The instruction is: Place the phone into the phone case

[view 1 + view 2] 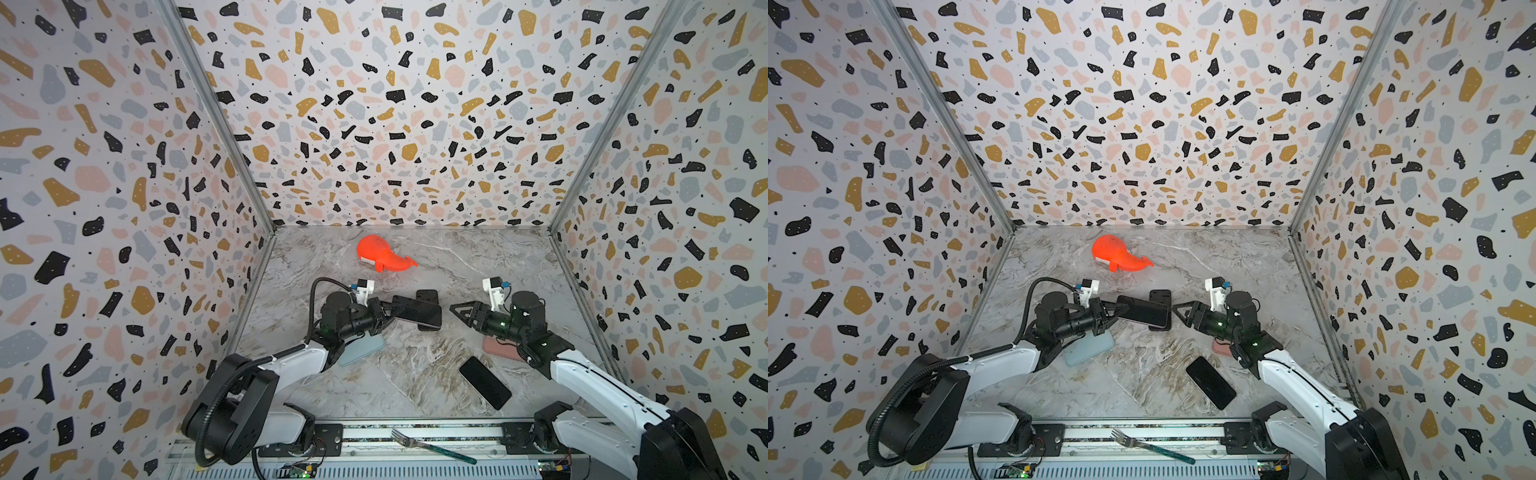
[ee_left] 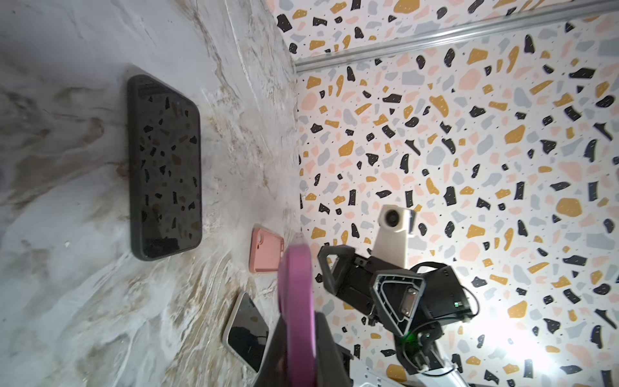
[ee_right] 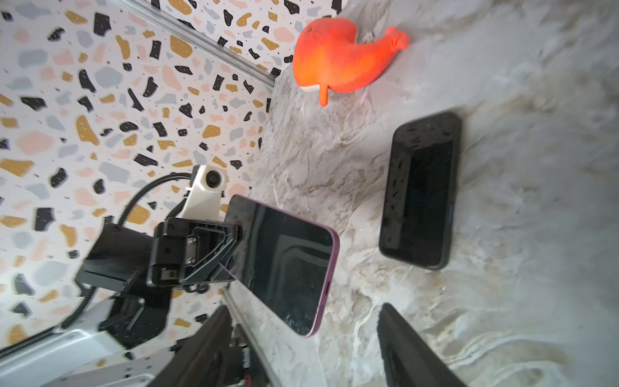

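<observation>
My left gripper is shut on one short end of a purple-edged phone, which it holds lifted over the table with the dark screen up; the same phone shows in the right wrist view. My right gripper stands open, facing the phone's free end with a small gap. Under the phone lies a black rimmed slab; I cannot tell whether it is an empty phone case or a cased phone. A light blue phone case lies under my left arm, and a pink case under my right arm.
A second dark phone lies at the front right of the marble table. An orange whale toy sits near the back wall. A fork rests on the front rail. Patterned walls close in three sides.
</observation>
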Controlling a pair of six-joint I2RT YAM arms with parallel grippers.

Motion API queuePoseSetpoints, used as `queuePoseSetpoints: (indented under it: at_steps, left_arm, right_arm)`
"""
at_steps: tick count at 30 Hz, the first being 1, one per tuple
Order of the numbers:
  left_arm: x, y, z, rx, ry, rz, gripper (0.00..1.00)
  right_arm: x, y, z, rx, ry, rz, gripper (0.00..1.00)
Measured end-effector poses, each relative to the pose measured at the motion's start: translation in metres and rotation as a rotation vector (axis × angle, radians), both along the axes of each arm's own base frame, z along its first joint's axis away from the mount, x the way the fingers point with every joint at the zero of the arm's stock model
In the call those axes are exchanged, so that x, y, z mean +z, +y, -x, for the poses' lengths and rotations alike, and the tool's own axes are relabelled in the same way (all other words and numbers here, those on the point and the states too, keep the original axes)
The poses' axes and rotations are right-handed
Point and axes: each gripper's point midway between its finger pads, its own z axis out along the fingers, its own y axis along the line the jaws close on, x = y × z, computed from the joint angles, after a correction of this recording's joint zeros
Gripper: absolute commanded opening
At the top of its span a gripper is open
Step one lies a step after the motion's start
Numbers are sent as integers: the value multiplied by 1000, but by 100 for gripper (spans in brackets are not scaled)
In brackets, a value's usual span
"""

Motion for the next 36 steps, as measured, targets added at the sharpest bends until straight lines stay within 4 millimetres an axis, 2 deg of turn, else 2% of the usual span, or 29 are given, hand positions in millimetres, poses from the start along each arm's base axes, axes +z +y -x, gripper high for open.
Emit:
queuePoseSetpoints:
  at_steps: [4, 11, 16, 20, 24, 36]
  left_arm:
    - [5, -1, -7, 29, 24, 63, 0]
    - [12, -2, -10, 36, 39, 150, 0]
    - [16, -2, -8, 34, 33, 178, 0]
    - [20, -4, -7, 27, 22, 191, 0]
    - [23, -6, -4, 16, 17, 197, 0]
    - [30, -8, 0, 4, -8, 203, 0]
  right_arm:
    - [-10, 8, 9, 46, 127, -118, 67]
    - [11, 22, 6, 111, 185, -290, 61]
    - [16, 29, 1, 139, 244, -389, 53]
    - [16, 33, -2, 153, 280, -432, 40]
    - [19, 34, -3, 164, 287, -461, 32]
    - [30, 34, -4, 176, 250, -494, 21]
